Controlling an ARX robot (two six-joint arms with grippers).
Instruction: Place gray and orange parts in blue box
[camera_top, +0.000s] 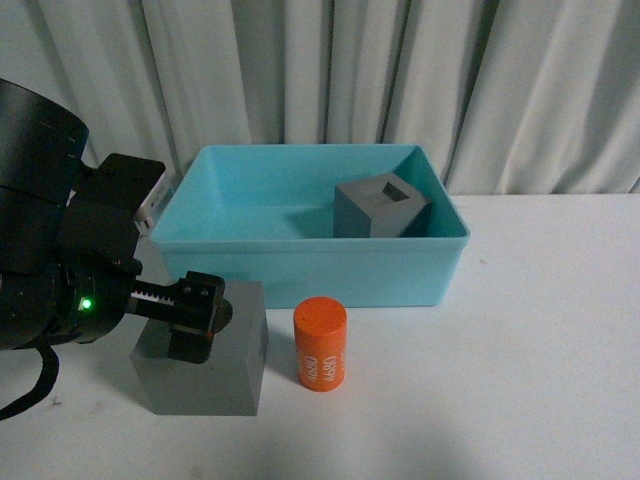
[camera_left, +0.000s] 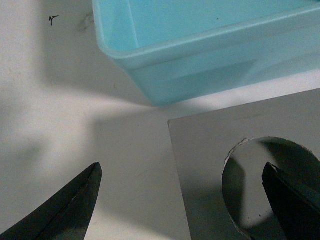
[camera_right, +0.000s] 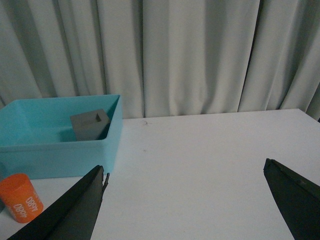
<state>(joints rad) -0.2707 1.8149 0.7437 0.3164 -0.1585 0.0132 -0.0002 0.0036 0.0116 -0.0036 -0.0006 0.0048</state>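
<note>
Left gripper (camera_left: 181, 171), spread open and empty, straddles one wall of the near cube (camera_top: 215, 378), one finger over its round recess (camera_left: 247, 185). The cube looks rigid, matte and probably light; pinch that wall.

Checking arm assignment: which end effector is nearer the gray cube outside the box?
Left. The left end effector is open over the gray cube, one finger at its round recess. The right end effector is away over the table.

In the front view the left fingers (camera_top: 196, 305) hid the top of the near gray cube (camera_top: 225, 372). The left wrist view's edge cut off its round recess (camera_left: 250, 185). The lettering on the orange cylinder (camera_top: 321, 343) was only partly readable.
</note>
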